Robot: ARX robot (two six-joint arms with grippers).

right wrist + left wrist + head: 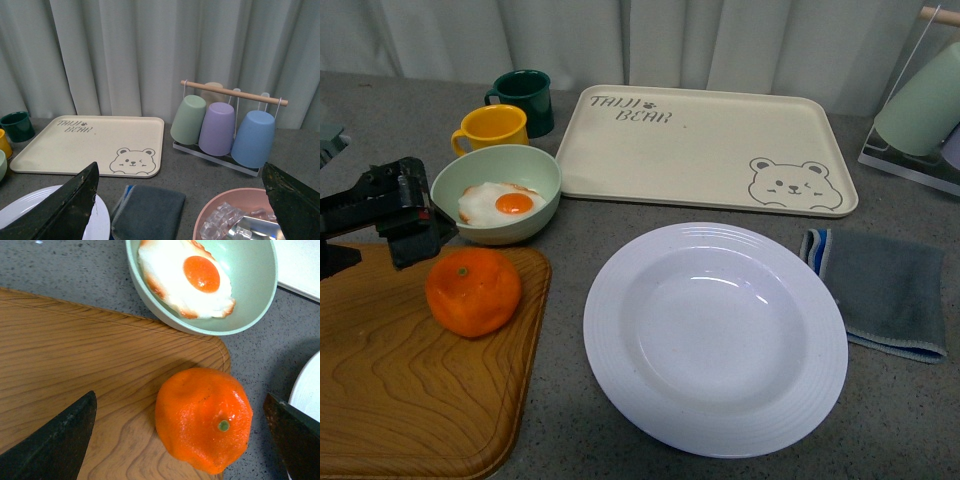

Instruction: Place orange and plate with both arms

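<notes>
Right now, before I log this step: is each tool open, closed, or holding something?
Left tool: open, holding nothing.
Right tool: open, holding nothing.

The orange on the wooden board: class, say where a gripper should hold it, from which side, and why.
Across its widest middle, from above: the orange sits stem-up on the wooden board with both flanks free; the green bowl crowds its far side.

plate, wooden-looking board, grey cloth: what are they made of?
Plate: glossy white, ceramic or melamine, can't tell which; crisp highlights, moulded ridged rim.
Board: wood or wood-look laminate, satin; flowing grain lines.
Cloth: soft woven fabric, matte grey; folded, striped edge.
</notes>
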